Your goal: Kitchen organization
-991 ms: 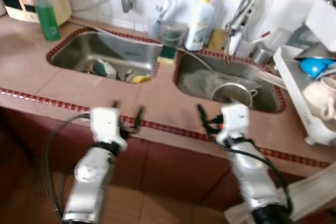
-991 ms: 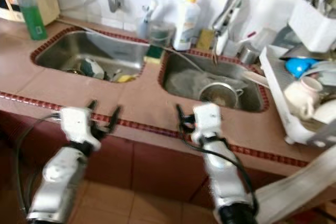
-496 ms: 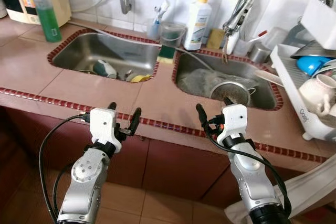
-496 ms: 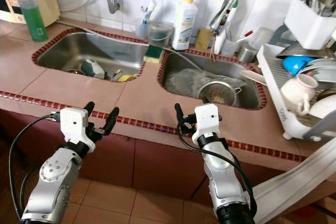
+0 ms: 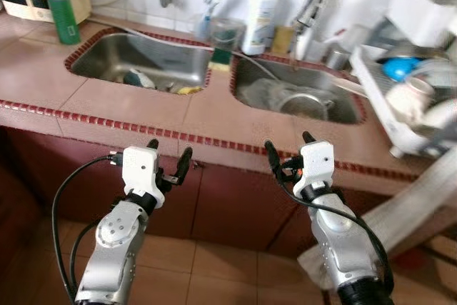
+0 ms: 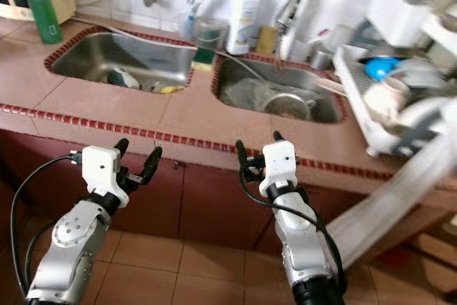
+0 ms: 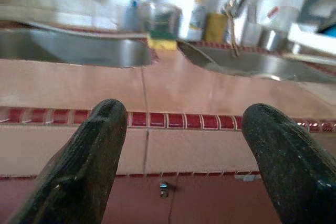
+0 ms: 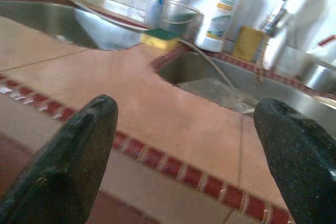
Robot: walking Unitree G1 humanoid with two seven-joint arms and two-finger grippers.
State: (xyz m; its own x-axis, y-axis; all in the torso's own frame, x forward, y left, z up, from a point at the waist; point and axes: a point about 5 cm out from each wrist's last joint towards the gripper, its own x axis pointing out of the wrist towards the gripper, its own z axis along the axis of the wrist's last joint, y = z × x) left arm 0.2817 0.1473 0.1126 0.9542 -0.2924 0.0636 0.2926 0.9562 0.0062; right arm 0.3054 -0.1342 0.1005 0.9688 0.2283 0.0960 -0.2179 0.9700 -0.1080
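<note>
A tiled counter (image 5: 200, 112) holds two steel sinks. The left sink (image 5: 153, 58) has a few small things in it. A metal strainer pot (image 5: 305, 105) and a cloth lie in the right sink (image 5: 250, 76). My left gripper (image 5: 169, 149) hangs open in front of the counter's red-trimmed edge, with nothing between its fingers (image 7: 89, 171). To its right, at the same height, my right gripper (image 5: 287, 142) is open too, and its fingers (image 8: 79, 150) frame the counter and the right sink. Neither gripper touches anything.
A green bottle (image 5: 63, 16) stands at the back left. Between the sinks sit a white bottle (image 5: 260, 8), a clear cup and a sponge (image 5: 220, 56). A dish rack (image 5: 400, 116) with a cup and blue bowl is at the right. A pale strap (image 5: 414, 205) crosses low on the right.
The whole picture has shifted, so the camera has moved and the counter now sits a little farther off. Both grippers stay open and hold much the same pose.
</note>
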